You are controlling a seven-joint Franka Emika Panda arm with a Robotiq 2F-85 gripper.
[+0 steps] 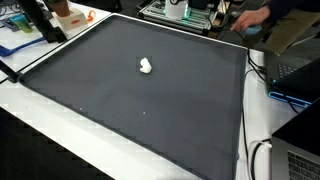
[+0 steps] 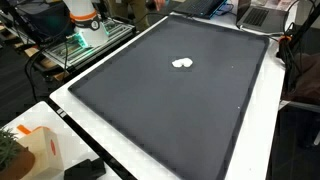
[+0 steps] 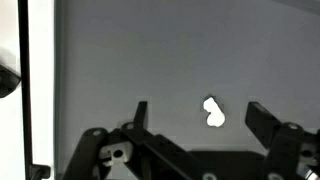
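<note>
White lump (image 3: 212, 113) on dark mat (image 3: 120, 60) — end effector (image 3: 198, 117) spread wide above it.

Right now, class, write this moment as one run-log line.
fingers: open, holding nothing | small white object: lying on dark mat, seen between fingers in wrist view, untouched

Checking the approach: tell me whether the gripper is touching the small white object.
Apart. In the wrist view, mat shows between the white object and each side of the open gripper.
</note>
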